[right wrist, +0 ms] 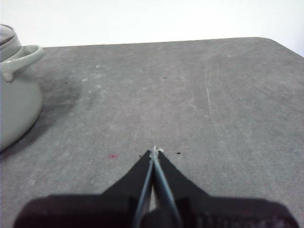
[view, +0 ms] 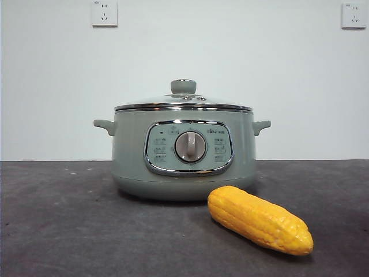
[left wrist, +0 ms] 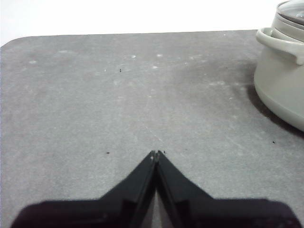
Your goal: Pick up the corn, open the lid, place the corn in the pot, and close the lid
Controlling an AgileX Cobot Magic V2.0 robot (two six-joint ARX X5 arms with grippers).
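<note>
Jaws of the left gripper (left wrist: 156, 154) and right gripper (right wrist: 155, 151) are pressed together, empty, over bare tabletop (view: 69, 231). Pot (view: 183, 153) stands centre with lid (view: 183, 103) seated. Corn (view: 259, 219) lies just right of its front, apart. Risk: the tapered, rounded cob may roll or slip under an off-centre grasp.

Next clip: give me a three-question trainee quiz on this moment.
1. True or false: the lid sits on the pot.
2. The corn lies: A) inside the pot, B) on the table in front of the pot, C) in a gripper.
3. Fill in: the left gripper and the right gripper both have their jaws ____.

Key: 1 true; 2 B; 3 shut.
</note>
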